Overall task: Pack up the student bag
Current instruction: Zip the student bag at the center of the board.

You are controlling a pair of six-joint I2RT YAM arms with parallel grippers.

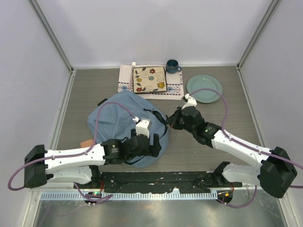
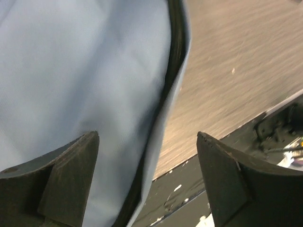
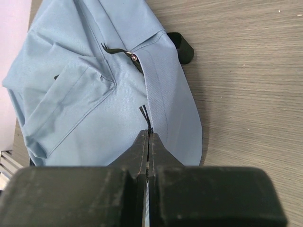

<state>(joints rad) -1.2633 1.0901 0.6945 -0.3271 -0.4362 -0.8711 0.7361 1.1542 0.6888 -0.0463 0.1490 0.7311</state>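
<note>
The student bag (image 1: pixel 120 118) is a soft light-blue backpack lying flat on the table's left-centre. My left gripper (image 1: pixel 156 144) hovers over the bag's near right edge. In the left wrist view its fingers (image 2: pixel 61 179) stand wide apart and open, with the bag's edge and dark zipper line (image 2: pixel 173 61) running between them untouched. My right gripper (image 1: pixel 171 121) is at the bag's right edge. In the right wrist view it (image 3: pixel 148 137) is shut on a thin black zipper pull cord (image 3: pixel 143 112) of the bag (image 3: pixel 85 80).
At the back, a flowered square plate (image 1: pixel 149 79) lies on a white patterned mat (image 1: pixel 174 90), with a blue mug (image 1: pixel 172 65) and a green plate (image 1: pixel 204 88) to the right. Something small and orange (image 1: pixel 86 142) peeks out left of the bag. A black strap end (image 3: pixel 182 47) lies beside the bag.
</note>
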